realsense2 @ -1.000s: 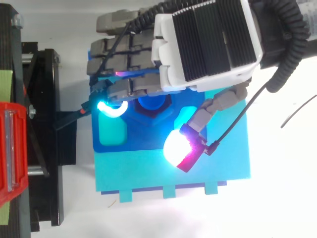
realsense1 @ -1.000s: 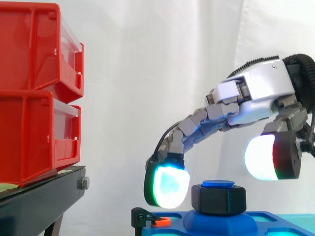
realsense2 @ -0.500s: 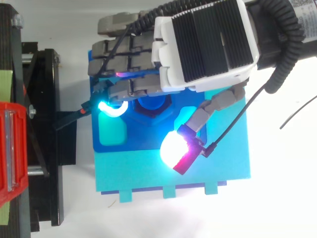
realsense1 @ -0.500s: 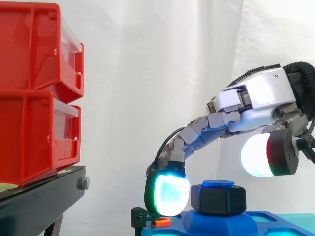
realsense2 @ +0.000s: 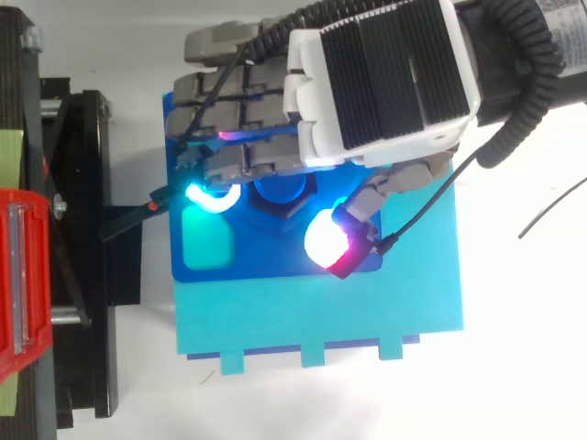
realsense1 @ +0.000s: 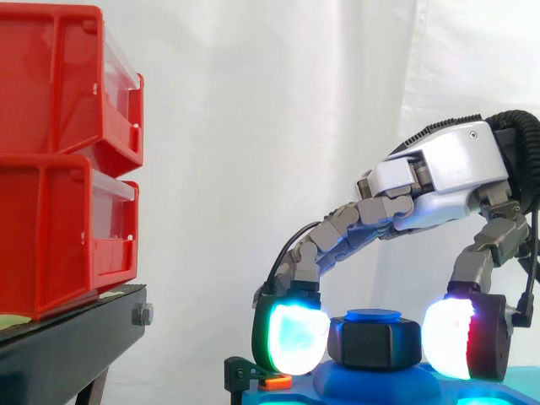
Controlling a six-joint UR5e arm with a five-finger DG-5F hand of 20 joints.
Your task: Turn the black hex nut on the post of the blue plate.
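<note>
The black hex nut sits on the blue post of the blue plate. My hand reaches over it from the right, its back hiding much of the plate from above. A cyan-green glowing finger pad rests against the nut's left side, and the white-and-red thumb pad against its right side. The nut is pinched between them. From above, the nut's edge shows between the finger pad and the thumb pad.
The blue plate lies on a larger cyan base. Two stacked red bins stand on a black stand at the left. A small black bracket with an orange tab sits at the plate's left edge.
The thumb has swung down from above the plate to the nut's right side. The finger pad has dropped slightly and closed against the nut's left side.
</note>
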